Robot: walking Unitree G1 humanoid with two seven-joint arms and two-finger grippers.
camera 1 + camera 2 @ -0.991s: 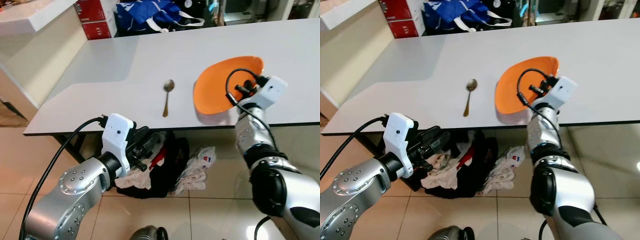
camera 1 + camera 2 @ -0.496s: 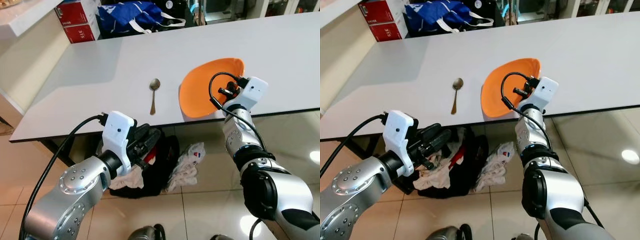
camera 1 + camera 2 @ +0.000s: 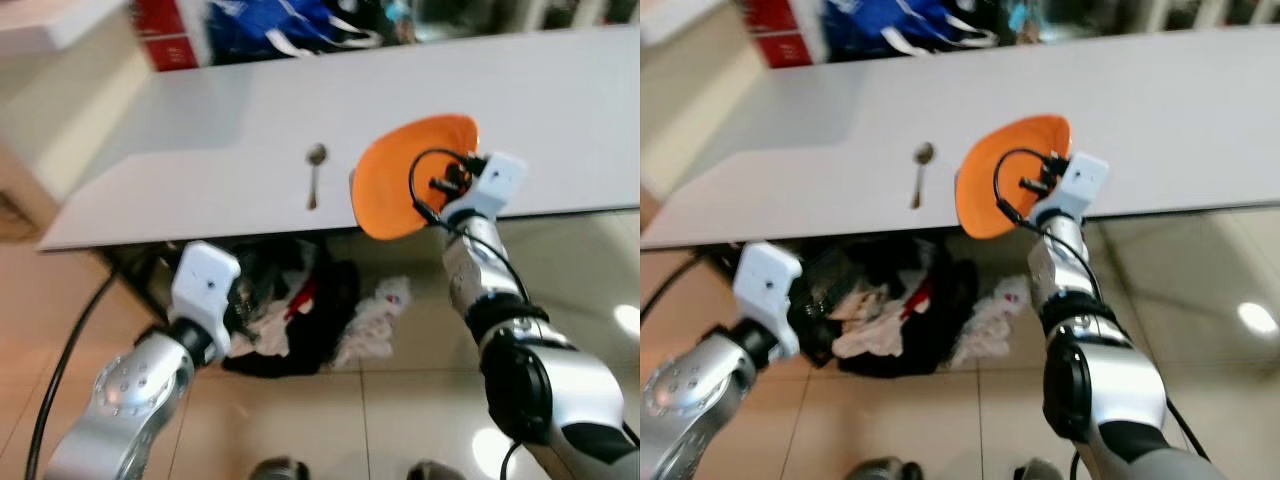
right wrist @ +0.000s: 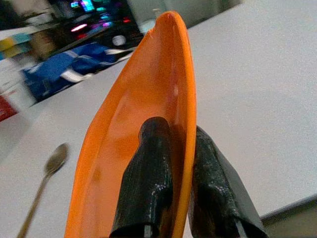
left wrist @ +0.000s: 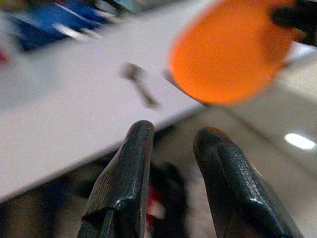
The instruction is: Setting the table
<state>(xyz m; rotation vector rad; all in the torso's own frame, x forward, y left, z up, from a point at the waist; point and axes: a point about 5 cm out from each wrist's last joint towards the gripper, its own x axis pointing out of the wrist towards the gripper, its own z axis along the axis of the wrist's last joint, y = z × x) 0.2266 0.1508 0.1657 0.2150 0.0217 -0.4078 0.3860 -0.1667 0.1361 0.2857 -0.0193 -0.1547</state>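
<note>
Pinching item: right pincer (image 4: 171, 198), its two black fingers closed on the rim of the orange plate (image 3: 405, 175), one finger inside the dish and one behind it.
Plate, position: held tilted on edge at the near edge of the table (image 3: 560, 110), just right of the spoon; whether its lower rim touches the tabletop I cannot tell.
Plate, handling: looks thin, stiff and light, likely plastic; smooth surface, so probably slippery under a narrow pinch. A rim hold as shown seems the only practical one; the plate could swing about the fingers if jolted.
Spoon (image 3: 314, 172): metal, lying flat on the table, bowl at the far end, handle pointing near; apart from the plate.
Spoon, handling: judged light, rigid, low-lying; best taken across the handle.
Left pincer (image 5: 171, 148): fingers a little apart, holding nothing, low and near, just above table height on the left.
Under table: heap of clothes (image 3: 300, 315) on the floor.
Far side: blue bag (image 3: 290, 25) and red boxes (image 3: 170, 30), blurred.
</note>
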